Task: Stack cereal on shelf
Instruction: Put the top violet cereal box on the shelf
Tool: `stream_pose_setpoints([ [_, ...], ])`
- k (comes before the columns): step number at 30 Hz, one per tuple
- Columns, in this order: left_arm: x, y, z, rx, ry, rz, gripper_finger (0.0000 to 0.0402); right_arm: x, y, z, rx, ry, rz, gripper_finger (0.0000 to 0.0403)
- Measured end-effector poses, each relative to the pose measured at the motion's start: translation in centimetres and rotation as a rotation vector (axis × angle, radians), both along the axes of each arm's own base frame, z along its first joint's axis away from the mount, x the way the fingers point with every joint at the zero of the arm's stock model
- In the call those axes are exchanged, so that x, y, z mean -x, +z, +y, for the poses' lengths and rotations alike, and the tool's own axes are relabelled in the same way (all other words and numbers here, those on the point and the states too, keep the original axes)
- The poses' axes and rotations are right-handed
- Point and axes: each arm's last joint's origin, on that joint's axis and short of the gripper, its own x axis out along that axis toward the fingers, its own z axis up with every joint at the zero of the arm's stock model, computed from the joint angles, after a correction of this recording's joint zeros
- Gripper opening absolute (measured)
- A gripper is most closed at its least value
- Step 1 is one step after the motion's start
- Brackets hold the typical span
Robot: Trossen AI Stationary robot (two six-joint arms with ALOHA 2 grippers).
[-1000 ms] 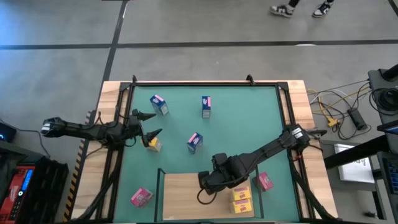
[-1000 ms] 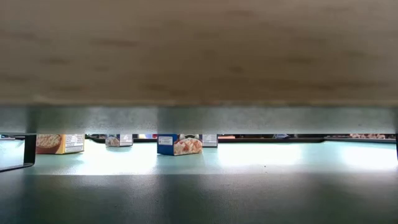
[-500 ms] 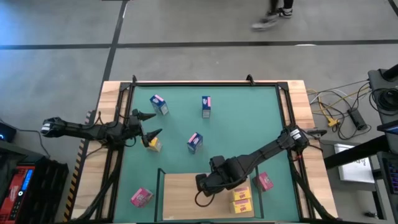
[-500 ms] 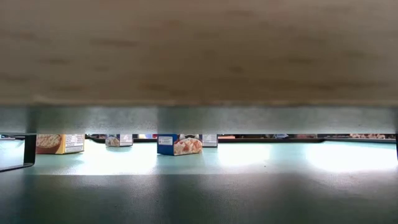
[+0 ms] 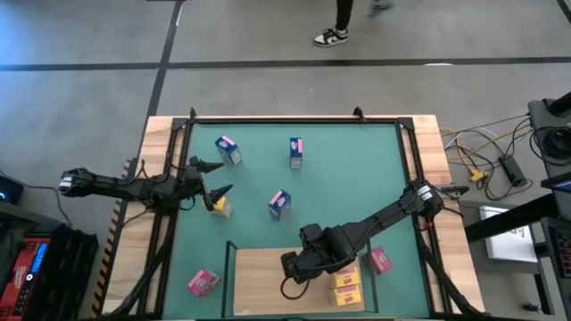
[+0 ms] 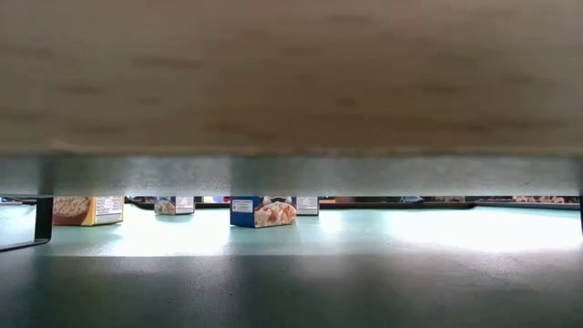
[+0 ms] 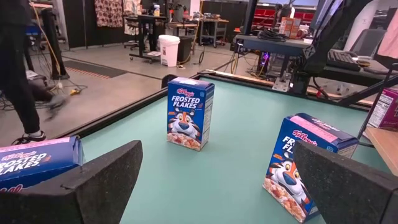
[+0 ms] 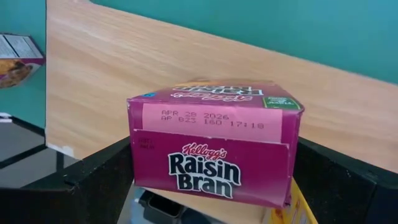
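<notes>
A: Right tool (image 5: 294, 265)?
B: Over the shelf (image 5: 259, 276), at the near edge of the bench (image 5: 152, 143). The shelf is a light-wood board, and the tool is pinching a pink Raisin Bran box (image 8: 214, 140) between both fingers; the wrist view shows the box flat-side-on, date stamp up, wood right behind it.

A: Anything on the shelf already?
B: Two yellow boxes (image 5: 346, 283) stacked/side by side on its right part, just beside the right tool. Can't tell which from above.

A: Left tool (image 5: 217, 177)?
B: At the left edge of the green mat (image 5: 348, 178), fingers spread wide, nothing between them. A yellow box (image 5: 220, 207) lies just beside it, not touching as far as I can see.

A: Rest of the cereal?
B: On the mat: one blue box (image 5: 228, 150) far-left, another blue box (image 5: 295, 152) upright near the far middle, and a third blue box (image 5: 279, 204) mid-mat. The left wrist view shows all three of these as Frosted Flakes, upright. A pink box (image 5: 202, 283) sits near-left of the shelf, a second pink box (image 5: 379, 259) just right of it.

A: Low view?
B: Mostly the underside of the shelf; boxes show in the thin gap beyond it.

A: Anyone around?
B: A person's leg and shoe (image 5: 332, 37) on the floor beyond the bench.
</notes>
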Motion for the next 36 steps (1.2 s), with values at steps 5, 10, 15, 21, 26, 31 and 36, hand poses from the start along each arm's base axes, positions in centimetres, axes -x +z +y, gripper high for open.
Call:
stream_pose_setpoints([
  [5,0.0,0.0,0.0,0.000,0.001,0.000,0.0399,0.0,0.0,0.0,0.007,0.013,0.001,0.0382],
  [10,0.0,0.0,0.0,0.000,0.000,0.000,0.0399,-0.1,-0.4,0.0,0.001,-0.024,0.014,0.0376],
  [15,0.0,0.0,0.0,0.000,0.000,0.000,0.0399,-0.1,-0.5,0.3,-0.015,-0.035,0.005,0.0359],
  [21,0.0,0.0,0.0,0.000,0.000,0.001,0.0399,0.0,-0.4,1.3,-0.046,-0.037,-0.020,0.0356],
  [26,0.0,0.0,0.0,0.000,0.000,0.002,0.0399,0.3,-0.3,2.3,-0.080,-0.035,-0.030,0.0356],
  [31,0.0,0.0,0.0,0.000,0.000,0.002,0.0399,0.8,-0.3,3.2,-0.092,-0.036,-0.029,0.0356],
  [36,0.0,0.0,0.0,0.000,0.000,0.002,0.0399,1.0,-0.2,3.9,-0.108,-0.026,-0.047,0.0356],
])
